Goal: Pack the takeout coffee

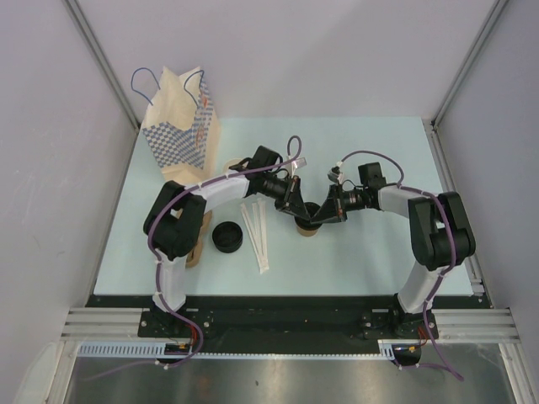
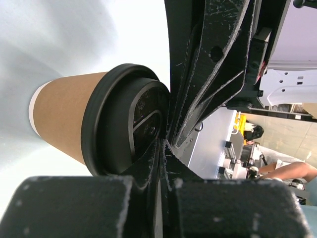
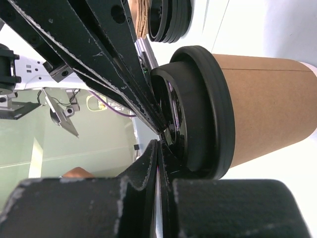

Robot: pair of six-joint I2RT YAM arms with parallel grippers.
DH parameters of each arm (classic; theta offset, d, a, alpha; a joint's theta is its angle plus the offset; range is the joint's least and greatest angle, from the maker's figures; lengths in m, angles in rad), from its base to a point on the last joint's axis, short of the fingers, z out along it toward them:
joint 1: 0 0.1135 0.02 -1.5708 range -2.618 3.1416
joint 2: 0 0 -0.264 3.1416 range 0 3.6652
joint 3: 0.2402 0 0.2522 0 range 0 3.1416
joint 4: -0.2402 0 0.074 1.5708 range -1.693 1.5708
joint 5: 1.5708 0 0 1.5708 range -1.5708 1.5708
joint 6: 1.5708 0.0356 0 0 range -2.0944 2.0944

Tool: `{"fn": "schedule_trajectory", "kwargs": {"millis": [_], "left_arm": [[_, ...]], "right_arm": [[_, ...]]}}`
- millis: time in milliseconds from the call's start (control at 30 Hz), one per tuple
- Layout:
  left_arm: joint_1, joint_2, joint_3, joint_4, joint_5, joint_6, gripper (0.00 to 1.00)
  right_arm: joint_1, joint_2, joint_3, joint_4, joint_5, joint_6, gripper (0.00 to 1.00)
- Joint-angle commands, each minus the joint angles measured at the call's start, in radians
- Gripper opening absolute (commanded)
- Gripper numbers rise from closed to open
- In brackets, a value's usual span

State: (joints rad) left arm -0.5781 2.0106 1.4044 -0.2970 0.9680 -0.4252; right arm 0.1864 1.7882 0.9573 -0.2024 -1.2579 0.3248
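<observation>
Currently you are looking at the takeout coffee [image 1: 306,231] standing on the table [image 1: 379,252], outside the paper bag [image 1: 181,126]. It is sitting to the right of the bag and nearer the arm bases than the bag is, well apart from it. From above, most of the cup is hiding under the two grippers, and only a tan sliver is showing.

Left gripper [image 2: 162,148]: your fingers are lying pressed together, with only a thin seam showing between the pads and nothing between them. The tips are resting against the top of the black lid [image 2: 124,124].

Right gripper [image 3: 158,144]: you are seeing the same posture, fingers clenched pad to pad and the tips touching the top of the lid from the side away from the bag. The two grippers are meeting tip to tip over the cup, the left one coming in from the bag's side.

Lid: it is sitting on the tan cup, its rim wrapping the cup's mouth in both wrist views. How firmly it is seated, you cannot tell.

Other items, placed against the bag:
- loose black lids [image 1: 227,237] are lying toward the arm bases from the bag, between the bag and the coffee in the left-right sense
- white sticks [image 1: 257,234] are lying just right of those lids, farther from the bag and apart from the cup

The bag is standing upright at the table's far left corner, handles up.
</observation>
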Motion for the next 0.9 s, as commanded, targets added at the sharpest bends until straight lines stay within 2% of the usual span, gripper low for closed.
{"fn": "schedule_trajectory", "kwargs": {"millis": [0, 267, 367, 433, 500, 667, 733, 867], "left_arm": [[0.011, 0.051, 0.008, -0.056, -0.131, 0.086, 0.06], [0.007, -0.059, 0.074, 0.015, -0.06, 0.031, 0.12], [0.015, -0.116, 0.12, -0.011, -0.077, 0.034, 0.18], [0.018, -0.167, 0.148, -0.066, -0.103, 0.075, 0.26], [0.02, -0.191, 0.198, -0.131, -0.185, 0.117, 0.32], [0.017, -0.194, 0.287, -0.355, -0.446, 0.272, 0.4], [0.014, -0.184, 0.297, -0.401, -0.491, 0.328, 0.42], [-0.017, -0.153, 0.341, -0.471, -0.572, 0.399, 0.45]], "right_arm": [[-0.007, -0.004, -0.048, 0.024, 0.238, -0.024, 0.05], [0.044, -0.208, -0.037, 0.147, 0.144, 0.105, 0.13], [0.028, -0.272, -0.034, 0.179, 0.137, 0.171, 0.14], [0.004, -0.3, -0.032, 0.175, 0.143, 0.189, 0.17], [-0.021, -0.34, -0.031, 0.155, 0.158, 0.189, 0.2], [-0.065, -0.394, -0.009, 0.052, 0.241, 0.087, 0.38], [-0.073, -0.406, -0.002, -0.012, 0.297, 0.045, 0.45], [-0.08, -0.421, 0.003, -0.078, 0.383, -0.019, 0.51]]}}
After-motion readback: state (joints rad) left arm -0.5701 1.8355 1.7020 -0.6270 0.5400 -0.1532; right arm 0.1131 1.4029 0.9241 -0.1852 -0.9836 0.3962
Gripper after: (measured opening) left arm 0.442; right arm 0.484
